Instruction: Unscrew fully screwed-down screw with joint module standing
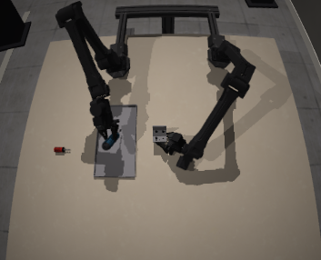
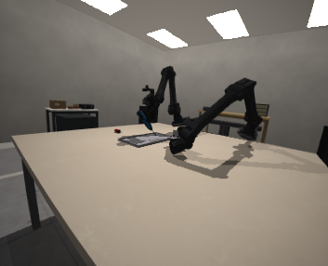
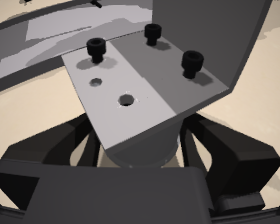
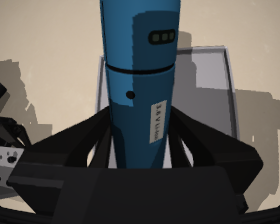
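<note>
The joint module stands upright on the table beside the grey mat (image 1: 115,141). Its grey bracket (image 3: 144,83) carries three black screws (image 3: 96,47) (image 3: 152,31) (image 3: 192,62) and two empty holes (image 3: 127,100). I cannot tell which screw sits lowest. My left gripper (image 1: 169,141) is shut around the module's pale round base (image 3: 140,152). My right gripper (image 1: 106,134) is shut on the electric screwdriver (image 4: 140,63), holding it above the mat with its tip pointing down. It also shows in the top view (image 1: 110,140). The screwdriver is apart from the module, to the mat side of it.
A small red object (image 1: 60,149) lies on the table beyond the mat, away from the module. A black frame (image 1: 166,18) stands at the table's back edge. A side table with boxes (image 2: 71,113) stands off the table.
</note>
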Available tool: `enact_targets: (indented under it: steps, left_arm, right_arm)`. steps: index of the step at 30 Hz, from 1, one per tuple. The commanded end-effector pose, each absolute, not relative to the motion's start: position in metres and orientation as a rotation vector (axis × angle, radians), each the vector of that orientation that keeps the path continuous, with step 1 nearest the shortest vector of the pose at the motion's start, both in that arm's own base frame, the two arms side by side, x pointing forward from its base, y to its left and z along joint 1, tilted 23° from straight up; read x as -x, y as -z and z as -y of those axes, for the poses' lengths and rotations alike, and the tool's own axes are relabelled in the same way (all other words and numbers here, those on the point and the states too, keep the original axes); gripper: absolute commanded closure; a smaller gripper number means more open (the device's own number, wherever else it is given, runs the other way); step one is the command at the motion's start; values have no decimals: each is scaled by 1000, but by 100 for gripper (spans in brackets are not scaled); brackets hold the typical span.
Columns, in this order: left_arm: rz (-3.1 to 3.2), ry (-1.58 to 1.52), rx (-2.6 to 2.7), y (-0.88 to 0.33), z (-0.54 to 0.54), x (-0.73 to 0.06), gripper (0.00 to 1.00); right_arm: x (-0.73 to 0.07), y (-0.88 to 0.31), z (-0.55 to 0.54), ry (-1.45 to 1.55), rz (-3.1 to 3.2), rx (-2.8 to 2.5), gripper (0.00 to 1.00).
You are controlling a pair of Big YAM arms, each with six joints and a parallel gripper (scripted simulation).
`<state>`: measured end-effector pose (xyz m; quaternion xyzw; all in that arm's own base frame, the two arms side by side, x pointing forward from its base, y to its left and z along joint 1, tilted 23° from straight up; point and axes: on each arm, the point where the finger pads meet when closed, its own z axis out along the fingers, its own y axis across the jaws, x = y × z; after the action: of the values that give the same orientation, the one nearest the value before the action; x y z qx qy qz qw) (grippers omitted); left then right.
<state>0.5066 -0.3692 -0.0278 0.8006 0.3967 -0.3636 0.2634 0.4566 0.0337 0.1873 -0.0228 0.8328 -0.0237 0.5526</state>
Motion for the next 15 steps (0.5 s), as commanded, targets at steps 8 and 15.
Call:
enact_targets:
  steps: [8,15]
  left_arm:
    - [-1047,959,-2163,19,375,-513,41]
    - [-1047,959,-2163,19,375,-513,41]
  right_arm:
    - [-473,-230,11,51,-1951,-114,58]
    - [-472,-229,19,54,-1965,-141,58]
